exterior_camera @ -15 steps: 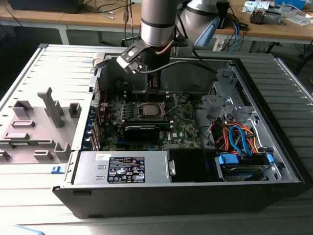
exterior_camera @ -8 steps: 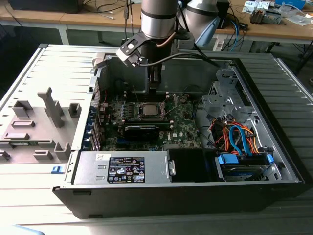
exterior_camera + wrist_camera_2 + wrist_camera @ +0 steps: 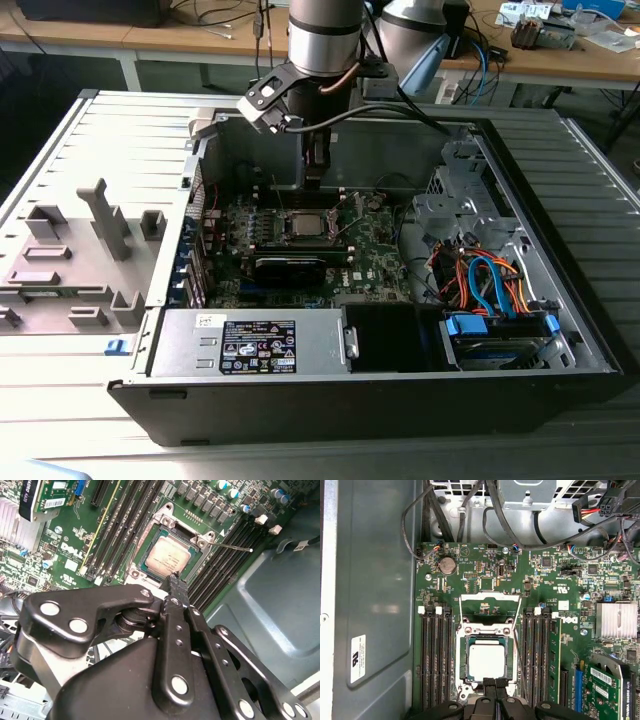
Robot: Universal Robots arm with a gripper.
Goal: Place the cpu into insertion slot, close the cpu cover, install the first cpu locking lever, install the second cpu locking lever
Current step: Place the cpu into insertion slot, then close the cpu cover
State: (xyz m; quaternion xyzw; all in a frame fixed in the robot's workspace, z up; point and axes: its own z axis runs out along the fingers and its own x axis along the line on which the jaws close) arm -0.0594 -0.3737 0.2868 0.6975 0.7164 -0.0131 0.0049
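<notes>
The cpu (image 3: 487, 662) is a silver-grey square lying flat in the insertion slot (image 3: 486, 629) on the green board; it also shows in the second wrist view (image 3: 167, 556) and the exterior view (image 3: 305, 222). The cpu cover (image 3: 490, 596), a thin silver frame, appears swung back beyond the slot's far edge, with bare board visible through its window. A thin wire lever (image 3: 235, 546) sticks out sideways from the slot. My gripper (image 3: 175, 580) hangs above the cpu's near edge, shut, with nothing between the fingers; it is also in the first wrist view (image 3: 492, 684) and the exterior view (image 3: 315, 178).
Black memory slots (image 3: 434, 660) flank the socket on both sides. A graphics card (image 3: 607, 685) and a finned heatsink (image 3: 616, 619) sit nearby. The grey case wall (image 3: 375, 605) runs close by. Cables (image 3: 480, 275), a drive cage and the power supply (image 3: 250, 345) fill the case.
</notes>
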